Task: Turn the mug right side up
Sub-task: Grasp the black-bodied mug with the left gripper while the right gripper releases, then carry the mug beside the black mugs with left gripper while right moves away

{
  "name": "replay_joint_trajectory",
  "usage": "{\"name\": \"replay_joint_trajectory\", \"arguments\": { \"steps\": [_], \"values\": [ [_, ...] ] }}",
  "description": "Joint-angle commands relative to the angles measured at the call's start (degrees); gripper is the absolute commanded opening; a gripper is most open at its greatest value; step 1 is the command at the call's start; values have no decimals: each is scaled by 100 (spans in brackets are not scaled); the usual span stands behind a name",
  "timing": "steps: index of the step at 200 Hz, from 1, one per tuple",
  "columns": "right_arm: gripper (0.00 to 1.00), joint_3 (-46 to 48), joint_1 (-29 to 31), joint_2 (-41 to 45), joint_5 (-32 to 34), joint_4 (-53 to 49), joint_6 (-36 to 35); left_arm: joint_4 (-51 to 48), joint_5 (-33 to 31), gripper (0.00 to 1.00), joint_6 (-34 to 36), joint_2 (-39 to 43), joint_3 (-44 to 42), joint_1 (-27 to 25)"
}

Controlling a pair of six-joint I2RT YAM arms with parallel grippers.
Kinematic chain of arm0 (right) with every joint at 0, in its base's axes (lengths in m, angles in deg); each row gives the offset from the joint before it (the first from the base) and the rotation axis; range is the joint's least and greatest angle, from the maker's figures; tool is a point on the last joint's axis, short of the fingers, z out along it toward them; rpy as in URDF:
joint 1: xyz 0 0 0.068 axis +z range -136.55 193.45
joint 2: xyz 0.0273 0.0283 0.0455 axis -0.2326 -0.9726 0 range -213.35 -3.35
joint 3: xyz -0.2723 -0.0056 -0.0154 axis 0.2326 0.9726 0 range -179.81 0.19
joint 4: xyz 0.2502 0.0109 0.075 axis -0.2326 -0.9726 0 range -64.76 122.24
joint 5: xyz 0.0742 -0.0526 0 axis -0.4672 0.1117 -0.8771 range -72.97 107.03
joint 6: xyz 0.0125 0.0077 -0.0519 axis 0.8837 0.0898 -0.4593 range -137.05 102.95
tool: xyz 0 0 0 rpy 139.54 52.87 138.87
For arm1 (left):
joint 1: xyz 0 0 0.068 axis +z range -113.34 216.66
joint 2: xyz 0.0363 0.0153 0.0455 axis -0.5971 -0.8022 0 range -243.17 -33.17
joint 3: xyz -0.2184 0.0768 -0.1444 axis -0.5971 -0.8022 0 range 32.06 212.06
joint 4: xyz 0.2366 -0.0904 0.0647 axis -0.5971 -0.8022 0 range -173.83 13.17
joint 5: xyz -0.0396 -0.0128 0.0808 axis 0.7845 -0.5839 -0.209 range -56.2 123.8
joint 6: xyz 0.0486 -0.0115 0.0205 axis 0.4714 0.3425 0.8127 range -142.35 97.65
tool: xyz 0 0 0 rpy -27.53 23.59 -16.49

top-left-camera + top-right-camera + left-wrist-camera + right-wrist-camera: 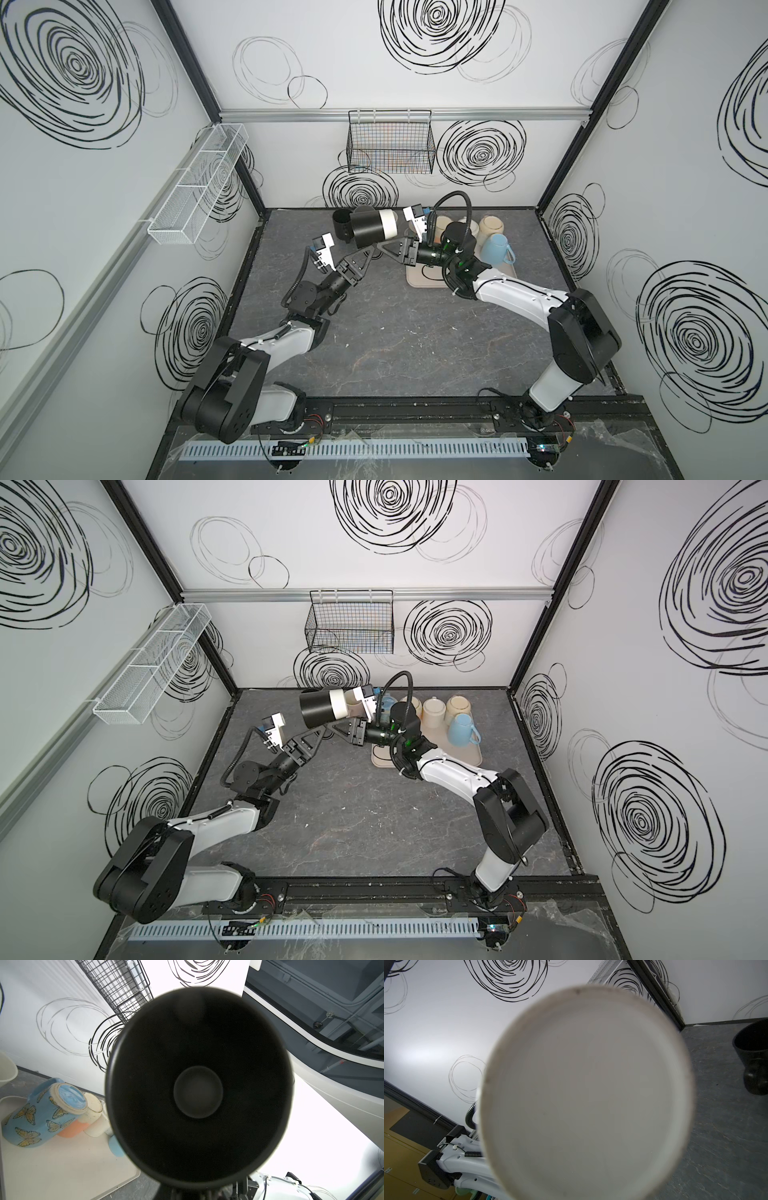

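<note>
A black mug (370, 228) with a white base band hangs on its side above the table's back in both top views (322, 708). My left gripper (368, 250) comes up from below at its black open end and is shut on the handle. The left wrist view looks straight into the mug's dark inside (197, 1093). My right gripper (383, 249) sits under the white base end. The mug's pale bottom (585, 1093) fills the right wrist view and hides those jaws.
A second black mug (341, 224) stands just behind the held one. A beige tray (419, 278) at the back right carries a light blue mug (496, 249), cream mugs (491, 226) and a butterfly mug (37, 1113). A black wire basket (390, 145) hangs on the back wall.
</note>
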Motion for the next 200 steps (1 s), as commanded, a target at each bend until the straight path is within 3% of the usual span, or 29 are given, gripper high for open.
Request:
{"name": "replay_joint_trajectory", "arguments": {
  "steps": [1,22,65,136,165,200],
  "values": [
    [35,-268,-42,246,230,-587,-597,391,121,0,117,278,115,127],
    [44,-225,-99,366,324,-793,-823,219,143,0,129,349,41,246],
    [51,-80,-283,568,471,-1083,-999,-554,191,0,386,579,-73,525],
    [51,134,-867,857,818,-1805,-1247,-3668,155,0,1895,1186,227,1243],
    [52,149,-1163,922,916,-2101,-1290,-5126,-33,0,2512,1252,764,1619],
    [52,81,-1524,998,1076,-2672,-1524,-6204,-202,0,3067,1007,1569,1961]
  ]
}}
